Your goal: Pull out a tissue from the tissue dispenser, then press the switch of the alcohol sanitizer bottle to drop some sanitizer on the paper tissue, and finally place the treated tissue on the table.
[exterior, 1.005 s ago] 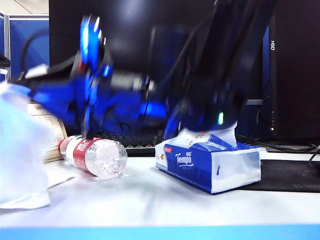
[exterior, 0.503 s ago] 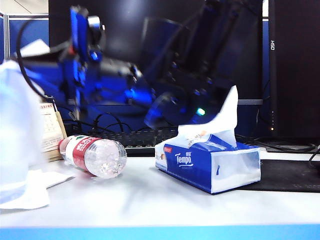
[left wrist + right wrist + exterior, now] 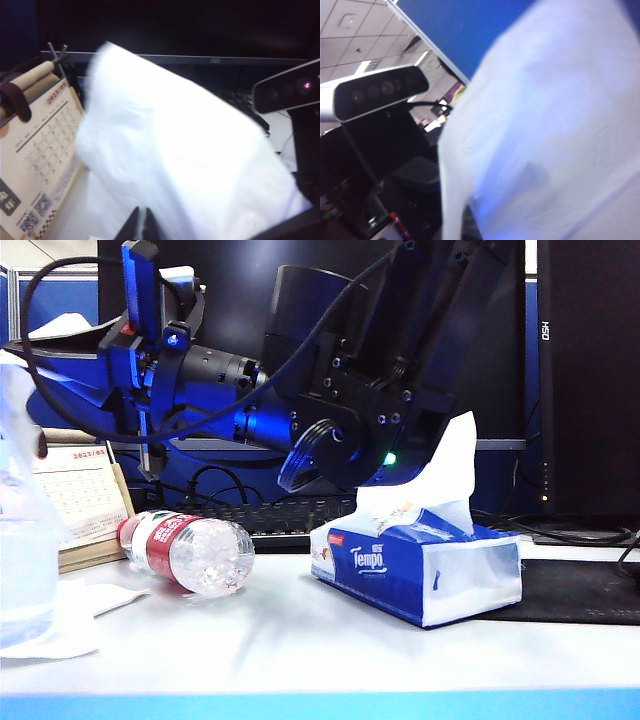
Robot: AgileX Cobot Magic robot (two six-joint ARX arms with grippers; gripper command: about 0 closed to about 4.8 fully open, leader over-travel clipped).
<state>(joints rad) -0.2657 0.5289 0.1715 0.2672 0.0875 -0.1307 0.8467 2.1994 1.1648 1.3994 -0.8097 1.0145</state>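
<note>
The tissue (image 3: 545,125), a white blurred sheet, fills the right wrist view and rises from my right gripper (image 3: 470,225), which is shut on it with its fingers hidden behind it. The same tissue (image 3: 180,145) hangs in front of my left gripper (image 3: 141,220), whose dark fingers are shut and hold nothing. The blue Tempo tissue dispenser (image 3: 415,575) lies on the table (image 3: 300,650), another sheet standing up from its slot. A pale see-through shape at the far left looks like the alcohol sanitizer bottle (image 3: 18,560). The switch is out of view.
A red-labelled water bottle (image 3: 190,550) lies left of the pack. A desk calendar (image 3: 85,495) stands behind it, with a keyboard (image 3: 270,515) and dark monitors at the back. A flat white sheet (image 3: 110,597) lies by the bottle's foot. A black mat (image 3: 580,590) sits at right.
My right arm has lifted off the tissue pack and swung up and left. The large white blur at the left edge has thinned, uncovering the see-through bottle and the calendar.
</note>
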